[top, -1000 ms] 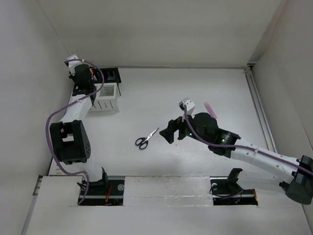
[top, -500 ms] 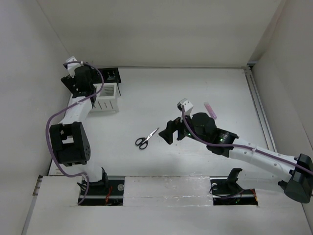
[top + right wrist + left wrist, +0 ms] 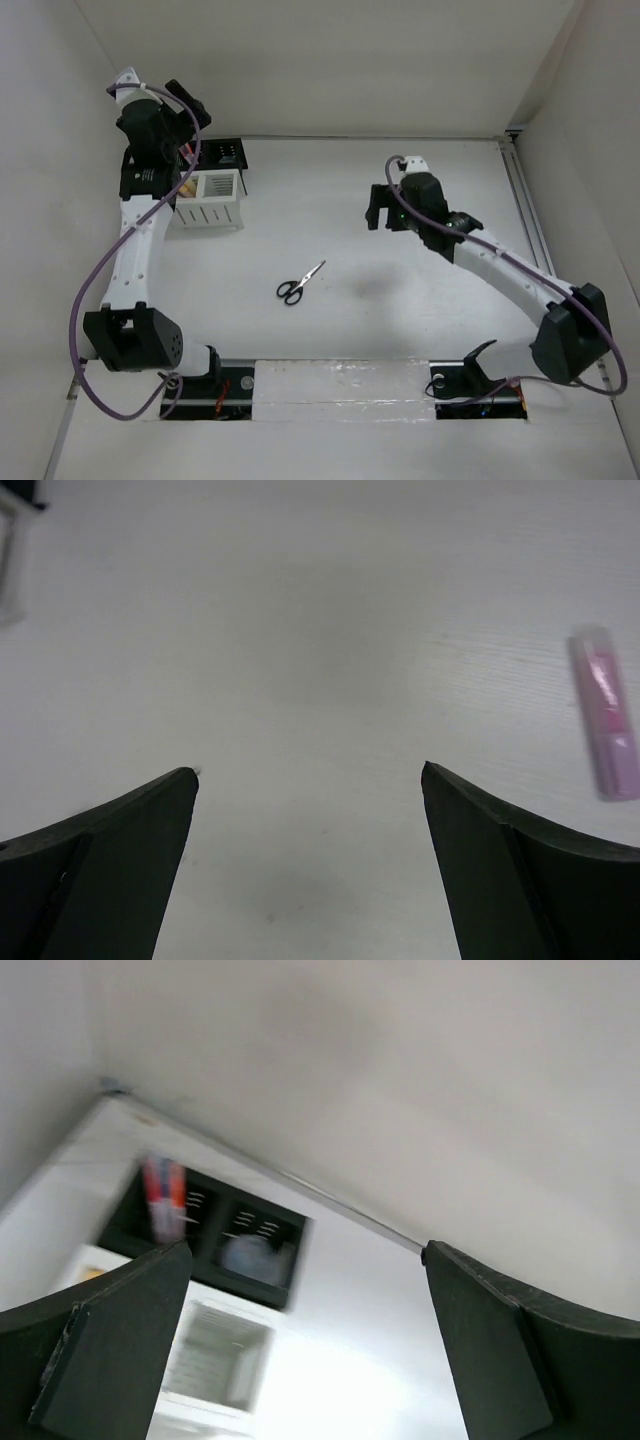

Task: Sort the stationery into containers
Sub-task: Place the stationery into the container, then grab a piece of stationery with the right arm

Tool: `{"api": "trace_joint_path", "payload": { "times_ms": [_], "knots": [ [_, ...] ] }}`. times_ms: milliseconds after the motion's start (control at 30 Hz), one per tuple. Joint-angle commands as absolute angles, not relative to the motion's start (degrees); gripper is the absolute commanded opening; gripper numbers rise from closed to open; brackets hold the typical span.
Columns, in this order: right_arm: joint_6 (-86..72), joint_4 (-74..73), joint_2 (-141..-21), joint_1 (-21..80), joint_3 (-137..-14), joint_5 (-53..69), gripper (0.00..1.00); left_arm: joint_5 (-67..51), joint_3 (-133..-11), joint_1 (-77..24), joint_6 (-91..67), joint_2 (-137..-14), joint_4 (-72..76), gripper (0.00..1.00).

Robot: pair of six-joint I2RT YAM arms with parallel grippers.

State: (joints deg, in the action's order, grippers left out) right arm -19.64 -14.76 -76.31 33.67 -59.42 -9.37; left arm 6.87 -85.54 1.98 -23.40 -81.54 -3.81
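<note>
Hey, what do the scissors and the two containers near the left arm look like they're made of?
Scissors: pale shiny blades, likely metal; black handles, probably plastic. White organizer: slatted matte walls, likely plastic. Black holder: perforated walls, perhaps sheet metal, too blurred to be sure.

Left gripper (image 3: 307,1250): fingers (image 3: 110,1345) wide apart, nothing between them.
Black mesh holder (image 3: 215,1230), blurred: orange-red pens (image 3: 163,1198) upright in left cell; round purplish tub (image 3: 247,1255) in right cell.
White slatted organizer (image 3: 215,1355): just beside holder, nearer the camera.
</note>
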Motion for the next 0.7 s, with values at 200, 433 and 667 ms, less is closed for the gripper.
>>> {"api": "trace_joint_path", "payload": {
  "times_ms": [200,433,667],
  "knots": [
    [-12.22,-26.35,-89.62,18.29,-67.04,-9.76,1.0,-2.3,-85.59,-12.35,-30.33,-79.44,-16.16,1.0],
    [-11.16,-24.27,-95.09,10.2,-65.3,-6.86,1.0,2.63,-85.61,-26.34,-29.71,-81.04,-18.37,1.0],
    [-10.02,-22.32,-98.16,6.77,-65.65,-4.93,1.0,-0.26,-80.95,-26.37,-29.71,-79.72,-16.52,1.0]
  ]
}}
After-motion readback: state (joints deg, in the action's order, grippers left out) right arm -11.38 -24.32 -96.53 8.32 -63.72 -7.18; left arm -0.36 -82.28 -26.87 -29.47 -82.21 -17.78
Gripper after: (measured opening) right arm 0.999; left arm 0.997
